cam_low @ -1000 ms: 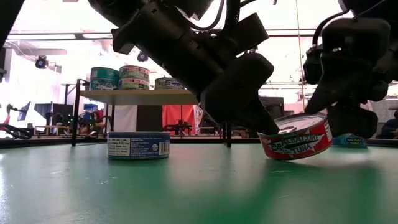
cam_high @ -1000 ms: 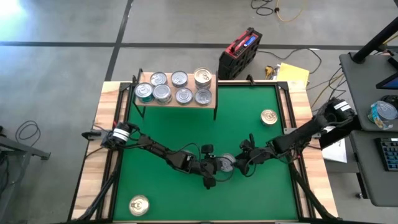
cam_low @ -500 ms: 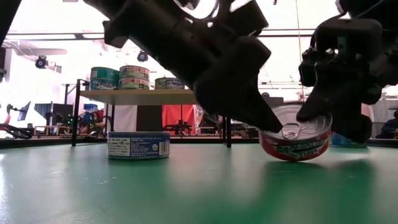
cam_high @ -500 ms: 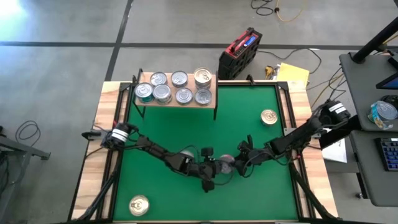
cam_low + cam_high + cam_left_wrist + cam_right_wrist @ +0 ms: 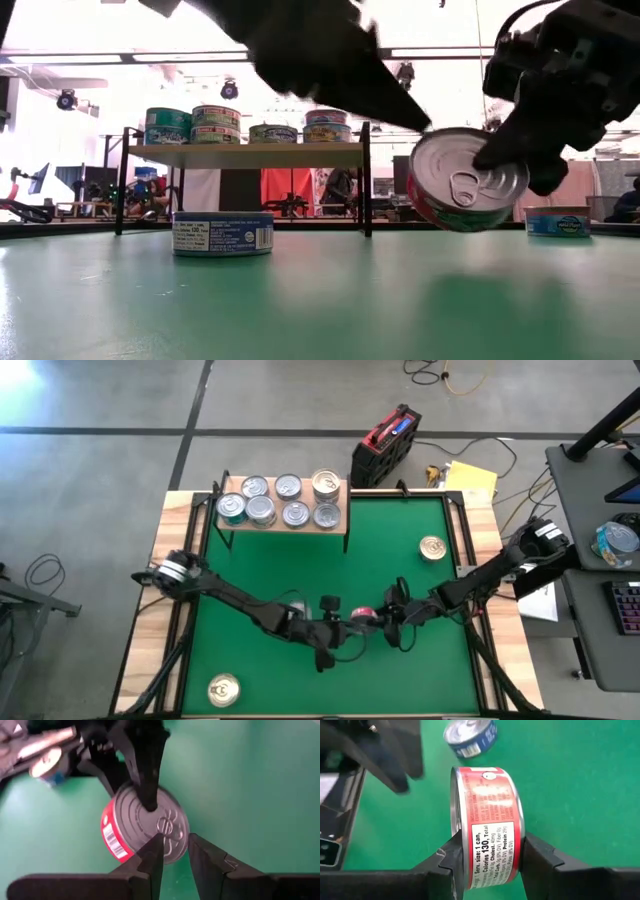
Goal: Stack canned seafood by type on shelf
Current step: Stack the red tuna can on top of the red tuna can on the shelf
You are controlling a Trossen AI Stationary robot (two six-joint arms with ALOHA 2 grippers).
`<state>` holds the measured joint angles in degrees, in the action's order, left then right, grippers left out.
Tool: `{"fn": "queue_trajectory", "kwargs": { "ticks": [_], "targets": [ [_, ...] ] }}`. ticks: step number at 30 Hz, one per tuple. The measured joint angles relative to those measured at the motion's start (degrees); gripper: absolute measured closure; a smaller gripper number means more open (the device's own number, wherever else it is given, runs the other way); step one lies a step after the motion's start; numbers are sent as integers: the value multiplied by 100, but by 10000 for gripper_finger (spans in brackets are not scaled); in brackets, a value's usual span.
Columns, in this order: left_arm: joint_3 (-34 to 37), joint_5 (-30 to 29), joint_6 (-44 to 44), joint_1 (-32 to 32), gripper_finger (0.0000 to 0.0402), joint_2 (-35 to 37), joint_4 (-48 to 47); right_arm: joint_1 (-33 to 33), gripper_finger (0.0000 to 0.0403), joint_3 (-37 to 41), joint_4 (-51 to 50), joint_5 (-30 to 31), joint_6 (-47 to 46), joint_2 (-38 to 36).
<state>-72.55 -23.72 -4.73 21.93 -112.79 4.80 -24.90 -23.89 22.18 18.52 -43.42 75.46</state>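
Note:
A red-sided, silver-topped tin (image 5: 363, 615) hangs mid-mat between both grippers, clear of the mat in the low view (image 5: 468, 180). My left gripper (image 5: 345, 628) reaches it from the left and my right gripper (image 5: 385, 622) from the right; only the right is shut on it. The shelf (image 5: 285, 520), a small wood board on black legs (image 5: 245, 155), stands at the far left with several tins on top, some of them stacked. One gold-topped tin (image 5: 432, 547) rests flat on the mat at the far right, another (image 5: 223, 688) at the near left. My left gripper has its two fingertips (image 5: 155, 847) at the tin's rim (image 5: 172, 857), on the edge nearest that arm. The rim lies beyond the narrow gap between them. The fingers slant down from the table's left. My right gripper pinches the tin across its two flat faces: one finger on the lid (image 5: 142, 817), the other on the bottom (image 5: 520, 840). The fingers come level-to-slanting from the table's right. The tin stands on edge, lifted clear, its lid toward the near edge and its printed wall (image 5: 490, 830) toward this wrist.
A blue-sided tin (image 5: 222, 233) and a teal one (image 5: 555, 220) sit on the green mat (image 5: 300, 570). A red-and-black case (image 5: 385, 445) and yellow papers (image 5: 470, 478) lie beyond the far edge. A desk (image 5: 600, 550) stands to the right.
My right gripper has shut on the tin and rolled its wrist. My left gripper has risen. The tin, earlier tilted with one edge on the mat, has been lifted clear and tipped up on edge, its lid now facing the near side.

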Motion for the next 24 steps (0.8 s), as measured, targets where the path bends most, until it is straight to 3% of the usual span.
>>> {"fn": "queue_trajectory", "kwargs": {
  "ticks": [7,16,24],
  "targets": [
    [1051,261,-640,-43,326,1642,4,136,273,-273,8,507,966,-12],
    [2417,309,-804,-216,326,4290,-11,1040,273,-1085,46,515,3261,-109],
    [2566,-971,-1068,-269,326,5624,6,1697,273,-1426,582,504,4476,-111]
  ]
}}
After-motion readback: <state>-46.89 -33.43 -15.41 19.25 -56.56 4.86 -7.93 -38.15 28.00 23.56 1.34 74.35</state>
